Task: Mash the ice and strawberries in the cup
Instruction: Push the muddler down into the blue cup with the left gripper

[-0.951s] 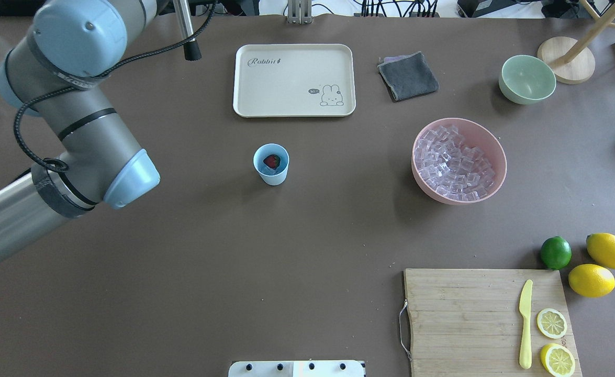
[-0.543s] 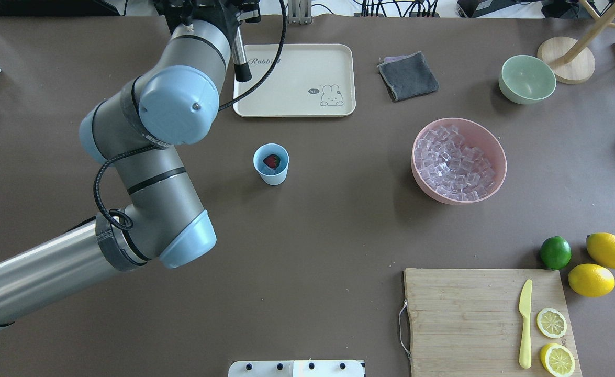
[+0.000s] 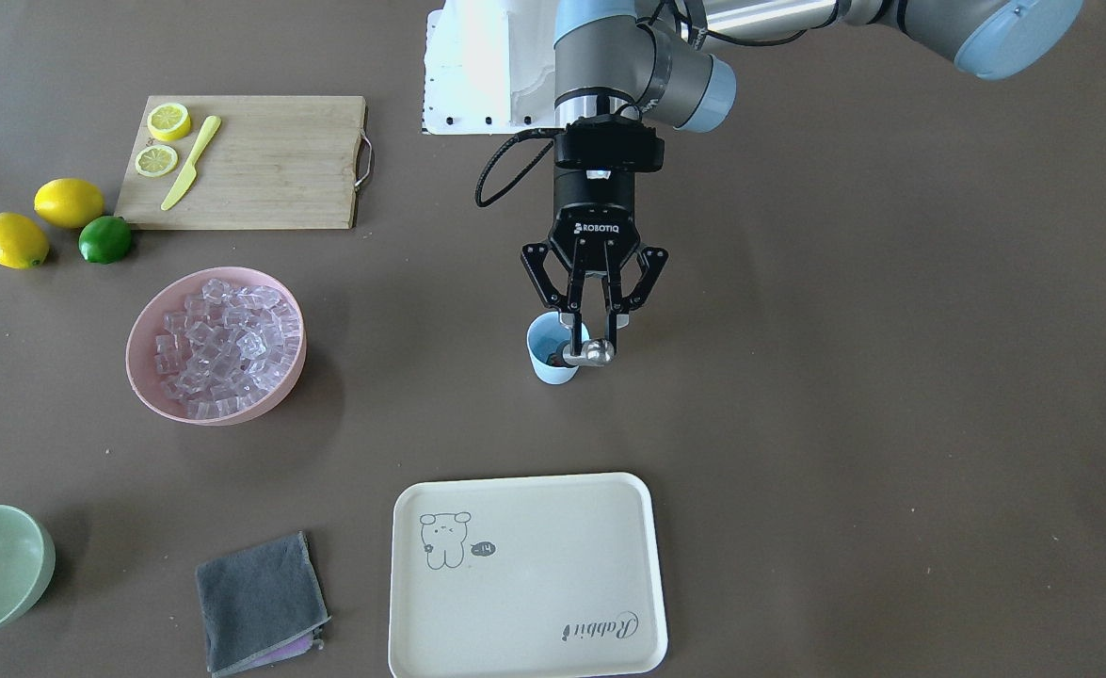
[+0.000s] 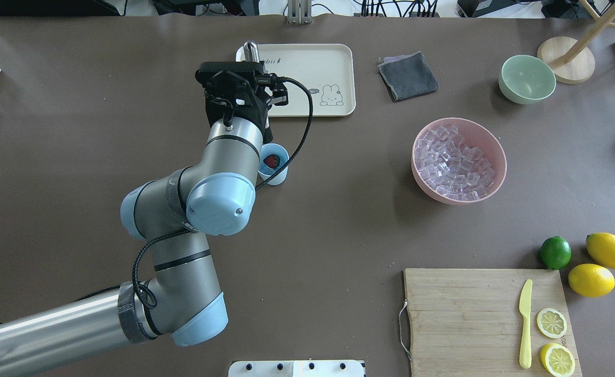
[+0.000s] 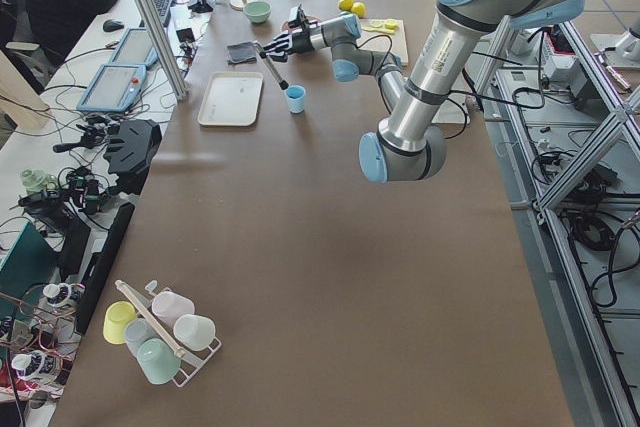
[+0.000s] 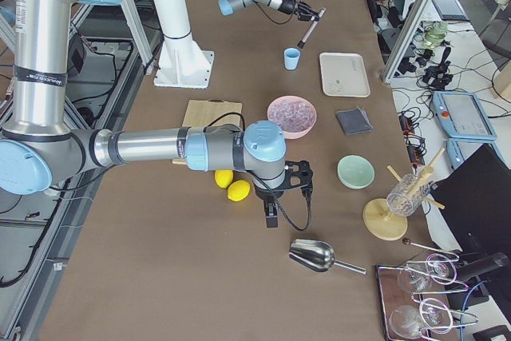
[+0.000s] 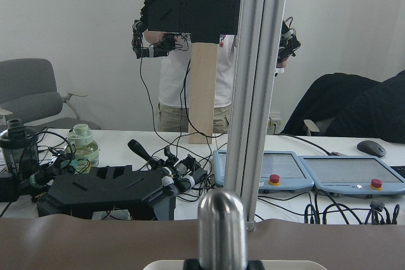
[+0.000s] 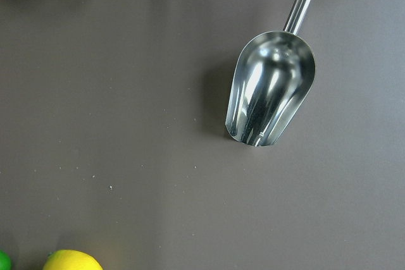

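**Pose.** The left arm is brought in from 8 o'clock of the overhead view, folded at the elbow, with the wrist laid nearly level. The left gripper (image 3: 593, 339) is closed narrowly on a metal muddler (image 5: 272, 65). The muddler is held tilted, black tip lowest, close over the mouth of the cup (image 3: 548, 365). The right gripper (image 6: 279, 197) is hung near a steel scoop (image 8: 269, 93); its jaws stand fully open.

**Surroundings.** One strawberry (image 4: 271, 161) is seen inside the cup, which is partly masked overhead by the left wrist. The ice (image 4: 456, 162) is heaped in a pink bowl (image 4: 500, 149) at 3 o'clock of the cup. A tray (image 4: 323, 63) is set at 12 o'clock and a cutting board (image 4: 459, 314) at 4 o'clock.

**Surface and room.** A brown table (image 4: 338, 235) is used. Desks with tablets and a standing person (image 7: 172, 83) are seen beyond it.
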You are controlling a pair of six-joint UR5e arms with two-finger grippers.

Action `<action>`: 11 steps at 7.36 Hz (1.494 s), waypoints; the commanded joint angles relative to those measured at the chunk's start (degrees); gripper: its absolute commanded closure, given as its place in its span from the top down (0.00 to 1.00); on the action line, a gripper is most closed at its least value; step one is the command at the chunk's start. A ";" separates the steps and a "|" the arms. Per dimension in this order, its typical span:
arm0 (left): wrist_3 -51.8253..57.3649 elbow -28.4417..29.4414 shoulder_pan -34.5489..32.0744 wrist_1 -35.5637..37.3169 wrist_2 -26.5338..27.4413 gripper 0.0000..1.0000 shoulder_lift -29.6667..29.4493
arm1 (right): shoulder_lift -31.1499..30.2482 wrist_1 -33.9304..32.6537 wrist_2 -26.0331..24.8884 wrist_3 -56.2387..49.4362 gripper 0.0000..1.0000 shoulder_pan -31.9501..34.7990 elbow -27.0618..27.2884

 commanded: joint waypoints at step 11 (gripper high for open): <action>1.77 -1.33 0.78 -6.58 1.61 0.29 3.18 | -0.15 0.03 -0.01 0.00 1.00 0.00 -0.09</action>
